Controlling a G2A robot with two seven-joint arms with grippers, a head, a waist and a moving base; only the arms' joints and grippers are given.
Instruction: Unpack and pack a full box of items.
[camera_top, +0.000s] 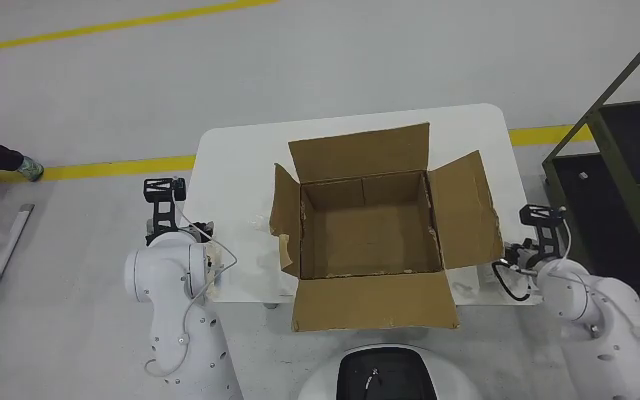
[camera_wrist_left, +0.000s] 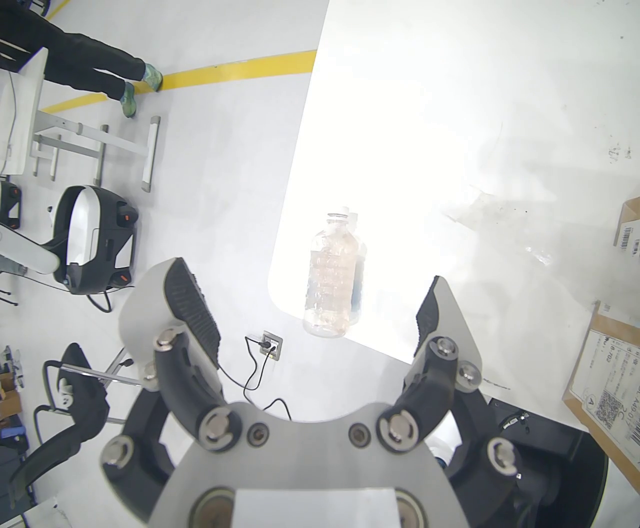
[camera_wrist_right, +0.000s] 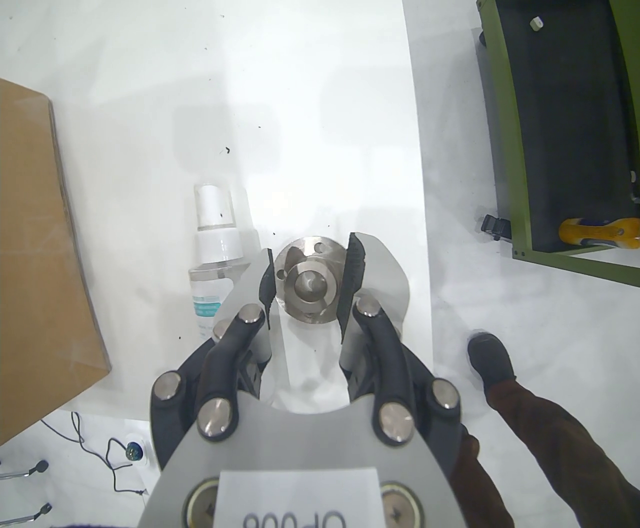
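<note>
An open cardboard box (camera_top: 360, 155) sits mid-table, its inside looking bare. My left gripper (camera_top: 165, 190) hangs off the table's left edge. In the left wrist view that gripper (camera_wrist_left: 305, 272) is open, and beyond it a clear plastic bottle (camera_wrist_left: 331, 280) rests near the table corner. My right gripper (camera_top: 541, 213) is at the table's right edge. Seen from its wrist, the right gripper (camera_wrist_right: 310, 250) is partly open around a round metal flange (camera_wrist_right: 310, 282). Beside it a clear spray bottle (camera_wrist_right: 215, 250) lies on the table, between the gripper and the box wall (camera_wrist_right: 40, 250).
The white table (camera_top: 240, 170) ends close to both grippers. A green cart (camera_top: 600, 150) stands to the right of the table. A person's shoe (camera_wrist_right: 492, 360) is on the floor by the right arm. A box flap (camera_wrist_left: 605, 370) juts out toward the left arm.
</note>
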